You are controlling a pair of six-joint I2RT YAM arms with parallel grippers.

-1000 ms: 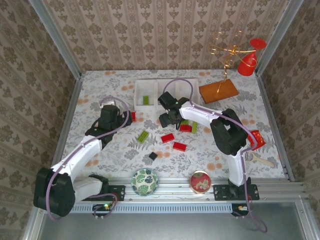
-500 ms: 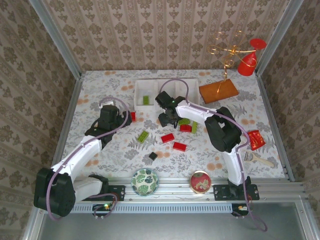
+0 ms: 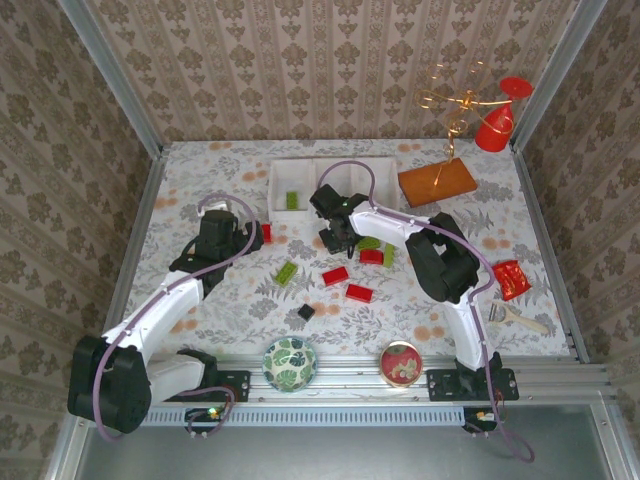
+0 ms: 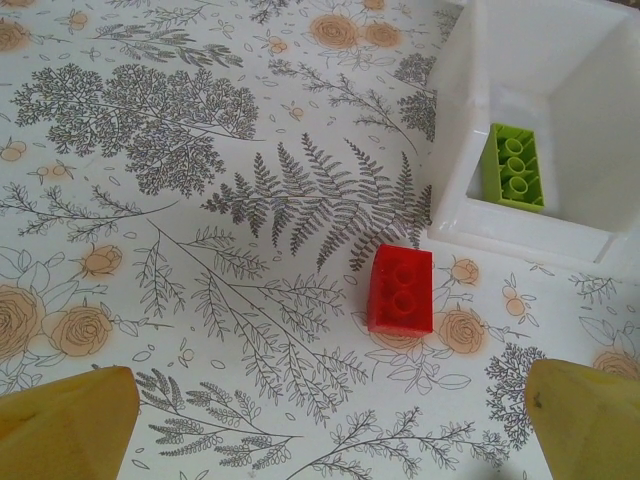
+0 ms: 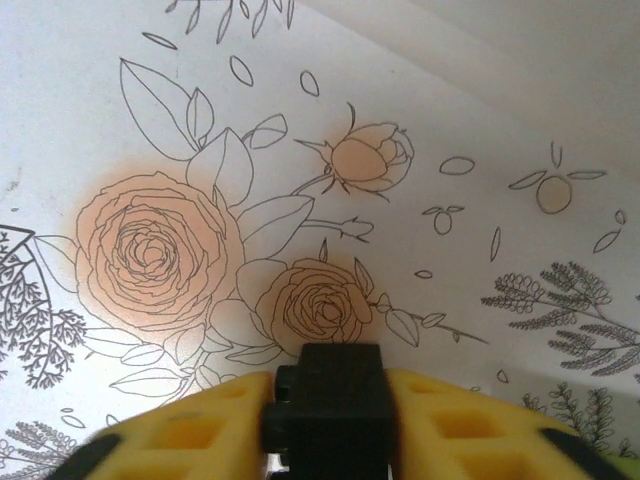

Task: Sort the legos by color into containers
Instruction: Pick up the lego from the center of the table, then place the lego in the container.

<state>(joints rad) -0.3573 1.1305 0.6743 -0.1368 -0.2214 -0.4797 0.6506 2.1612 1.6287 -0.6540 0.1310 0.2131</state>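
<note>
While the right pincer (image 5: 330,425) clamps a small black cube (image 5: 330,395), left pincer (image 4: 328,425) spread wide, glossy studded red brick (image 4: 401,290) below.

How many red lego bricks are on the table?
4 red plastic lego bricks: one near the white plastic tray, three clustered mid-table. The right arm may hide more.

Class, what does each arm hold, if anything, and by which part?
Right jaws pinch a black brick by its opposite sides; left jaws are open, holding nothing.
</note>
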